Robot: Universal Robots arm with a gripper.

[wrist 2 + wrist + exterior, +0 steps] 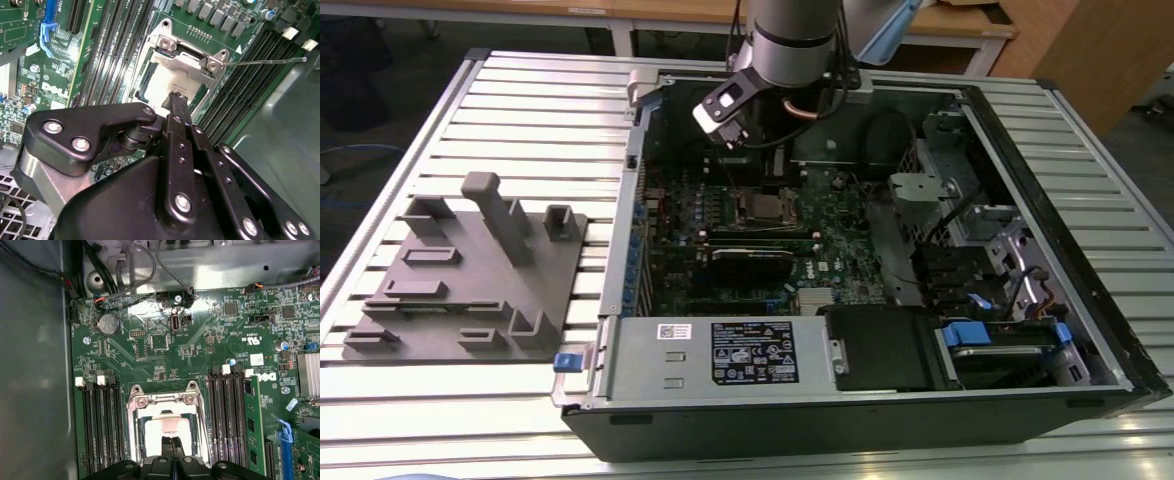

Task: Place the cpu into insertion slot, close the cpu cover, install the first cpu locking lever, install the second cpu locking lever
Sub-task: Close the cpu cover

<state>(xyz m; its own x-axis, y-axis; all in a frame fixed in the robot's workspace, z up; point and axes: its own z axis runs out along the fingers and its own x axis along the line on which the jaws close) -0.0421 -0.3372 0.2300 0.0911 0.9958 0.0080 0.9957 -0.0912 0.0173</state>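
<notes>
Found the cpu [162,429] lying in the insertion slot [762,206] on the motherboard [200,345], so judged the first step as done. Saw the cpu cover [165,400] lowered around the cpu, with the bare metal top showing through the cut-out in both wrist views; could not tell whether fully flat. Judged the levers as left to do: noticed one thin locking lever [265,61] standing free beside the insertion slot, not hooked down, and could not make out the other. Saw the gripper [176,100] with the two fingers brought together, nothing visible between them, the tips right over the cpu; could not confirm contact. Took the free lever rod from the second wrist view; the memory slots [102,430] on both sides of the insertion slot and the round battery [109,324] from the first wrist view; the open computer case [854,430] on the slatted table [520,100], with a grey fixture [467,290] beside it, from the exterior view
</notes>
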